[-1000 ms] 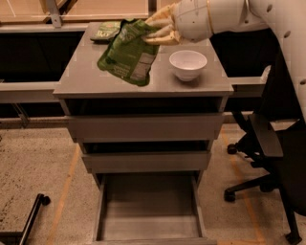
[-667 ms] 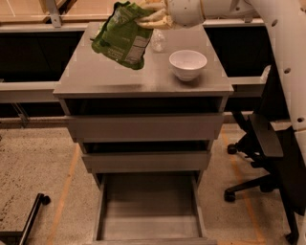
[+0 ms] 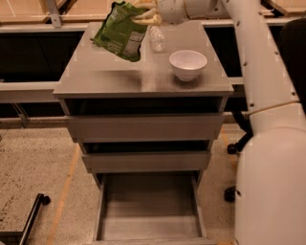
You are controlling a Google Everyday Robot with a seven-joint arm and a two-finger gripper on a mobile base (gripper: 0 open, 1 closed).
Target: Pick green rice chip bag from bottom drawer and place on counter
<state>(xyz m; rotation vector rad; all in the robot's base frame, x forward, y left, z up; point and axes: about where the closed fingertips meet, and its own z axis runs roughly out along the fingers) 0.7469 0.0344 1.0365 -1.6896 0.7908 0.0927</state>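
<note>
Observe that the gripper [image 3: 146, 14], above the far side of the counter [image 3: 114, 79], is clamped on the green rice chip bag [image 3: 119, 33], which hangs tilted left of the white bowl [image 3: 188, 63]; the bottom drawer [image 3: 148, 225] stands open.
</note>
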